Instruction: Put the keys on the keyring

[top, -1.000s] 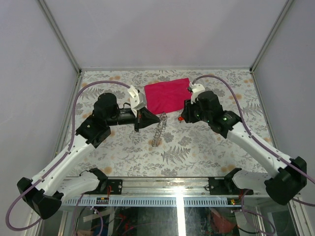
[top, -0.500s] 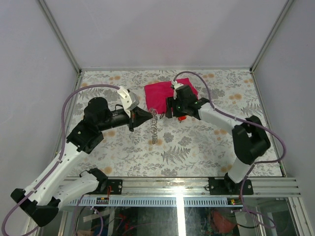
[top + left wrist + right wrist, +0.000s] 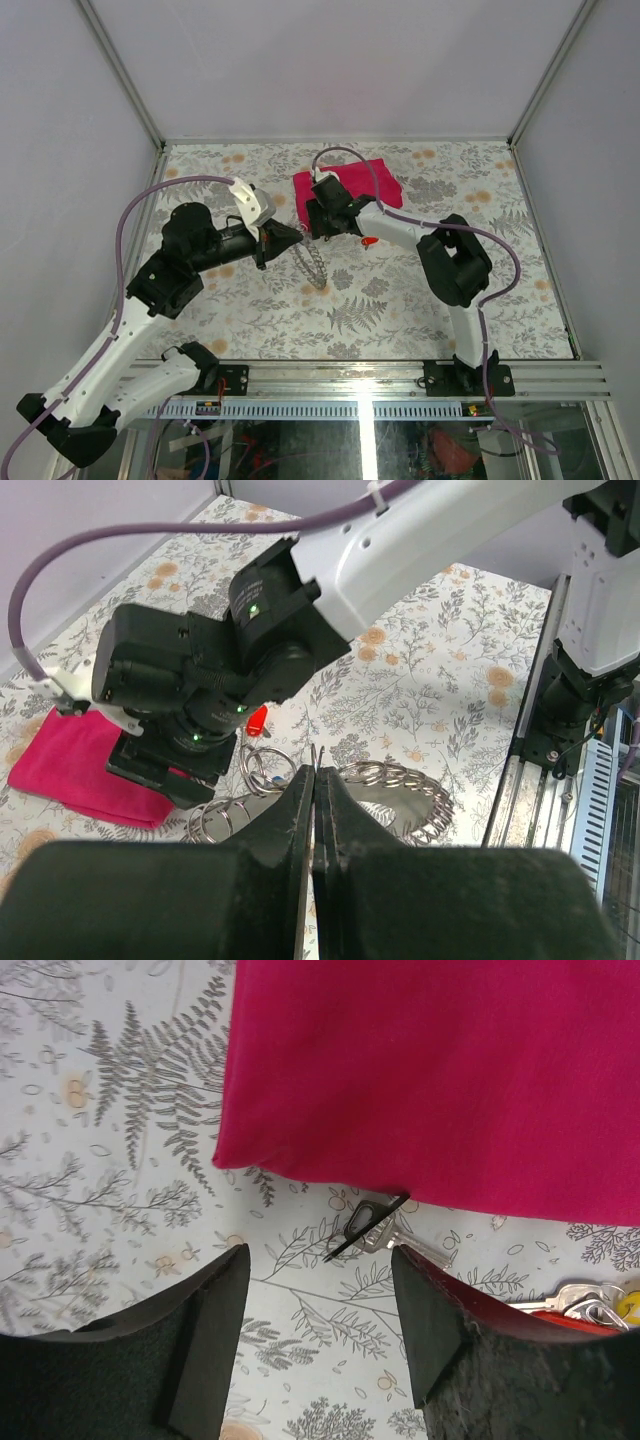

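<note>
My left gripper (image 3: 297,240) (image 3: 318,772) is shut on the thin edge of the silver keyring (image 3: 320,752), seen edge-on. A clear spiral-coil loop hangs from it above the table. My right gripper (image 3: 313,221) (image 3: 320,1260) is open and empty, just beyond the left one, at the pink cloth's near left corner. A single silver key (image 3: 392,1234) lies between its fingertips at the cloth's edge, with a thin dark sliver across it. A bunch of keys with a red tag (image 3: 370,241) (image 3: 588,1303) lies to the right.
The folded pink cloth (image 3: 345,190) (image 3: 440,1080) lies at the back middle of the floral table. The right arm's body (image 3: 190,700) fills the space right in front of the left gripper. The metal rail (image 3: 360,370) runs along the near edge.
The right arm has swung left across the cloth and now faces the left gripper closely. The left gripper has drawn back a little to the left with the coil loop.
</note>
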Robot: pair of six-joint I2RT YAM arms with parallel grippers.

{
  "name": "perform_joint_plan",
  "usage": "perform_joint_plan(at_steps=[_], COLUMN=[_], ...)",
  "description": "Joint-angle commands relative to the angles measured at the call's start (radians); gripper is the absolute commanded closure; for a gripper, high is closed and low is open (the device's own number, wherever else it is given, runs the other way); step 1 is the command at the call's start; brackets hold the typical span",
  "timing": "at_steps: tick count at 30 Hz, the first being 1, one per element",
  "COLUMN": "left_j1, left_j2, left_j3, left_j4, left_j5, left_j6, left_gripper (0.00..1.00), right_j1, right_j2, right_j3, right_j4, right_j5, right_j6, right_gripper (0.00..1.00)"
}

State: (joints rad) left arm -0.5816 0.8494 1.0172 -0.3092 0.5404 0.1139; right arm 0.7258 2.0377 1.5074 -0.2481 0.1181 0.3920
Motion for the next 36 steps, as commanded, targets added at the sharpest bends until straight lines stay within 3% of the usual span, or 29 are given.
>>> perform_joint_plan(at_steps=[1,12,26,36], left_j1=[0.005,0.005,0.005,0.005], left_j2=[-0.023,-0.024,-0.010,-0.001], left_j3=[0.040,0.036,0.032,0.032], left_j4=[0.024,0.025,0.039,0.046], left_j5=[-0.013,-0.012,0.003,0.014], left_j6=[0.012,0.008,-0.001,-0.011], left_gripper=[1.00,1.00,1.00,1.00], right_j1=[0.013,0.020,0.019,0.018], right_j2=[0.061,0.095,0.043,-0.177], right_j3=[0.074,0.085,0.022,-0.195], right_j4=[-0.056,-0.095,-0.066,0.006], right_j5=[0.102,0.091,0.112,0.060], right_j6=[-0.020,-0.013,-0.016,-0.046], right_gripper=[0.37,0.52,0.91,0.98])
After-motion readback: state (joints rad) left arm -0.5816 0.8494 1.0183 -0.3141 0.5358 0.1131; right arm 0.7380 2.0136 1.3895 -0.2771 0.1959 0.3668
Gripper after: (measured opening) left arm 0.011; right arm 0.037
